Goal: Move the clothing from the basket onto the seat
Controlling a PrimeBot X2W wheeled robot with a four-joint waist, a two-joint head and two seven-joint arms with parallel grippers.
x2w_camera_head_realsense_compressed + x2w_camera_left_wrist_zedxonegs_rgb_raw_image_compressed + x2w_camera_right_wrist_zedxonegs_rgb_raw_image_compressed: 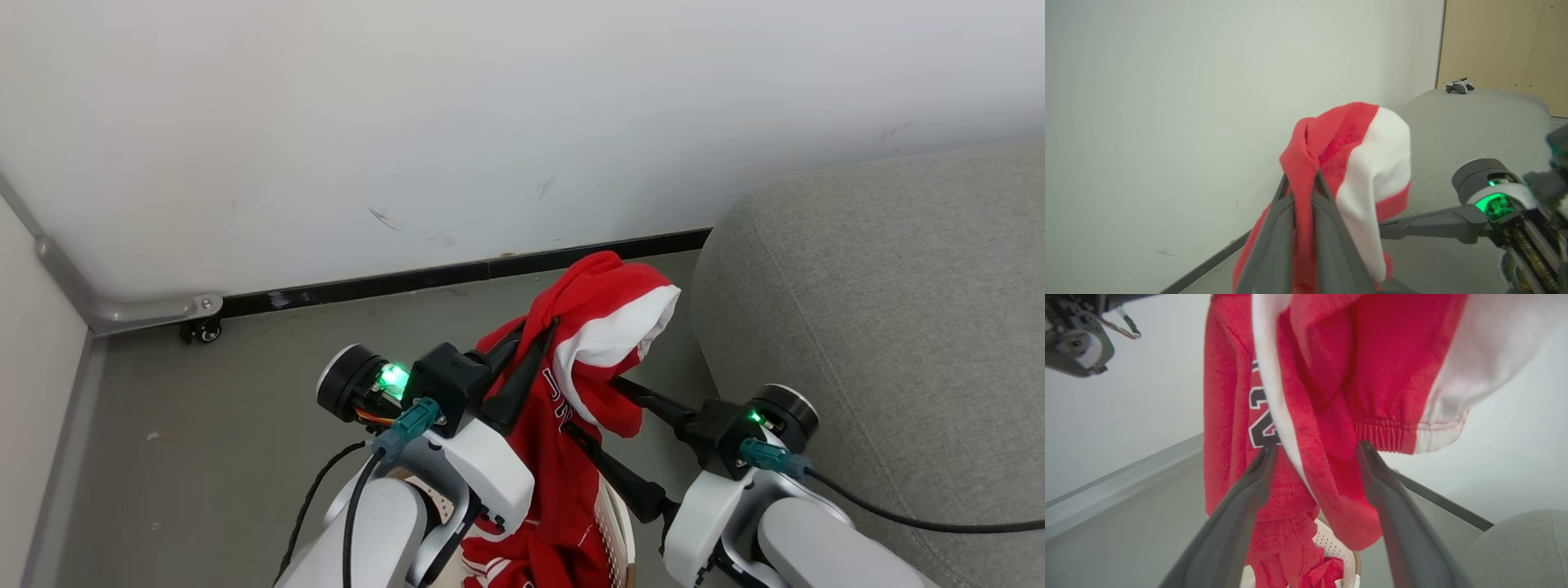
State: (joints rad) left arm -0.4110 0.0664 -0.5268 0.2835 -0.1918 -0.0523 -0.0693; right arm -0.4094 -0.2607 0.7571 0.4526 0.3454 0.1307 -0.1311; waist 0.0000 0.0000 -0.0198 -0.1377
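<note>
Open grey floor [245, 392] runs from the white wall [408, 122] to the seat [882, 310], whose rounded edge stands just right of the arms. The basket [616, 523] sits low between the forearms, with red fabric in it. The left pincer [535, 331] is clamped on the clothing [604, 327], a red-and-white garment raised above the basket, beside the seat. The right pincer [592, 404] stands wide apart, with the fabric hanging between its fingers.
</note>
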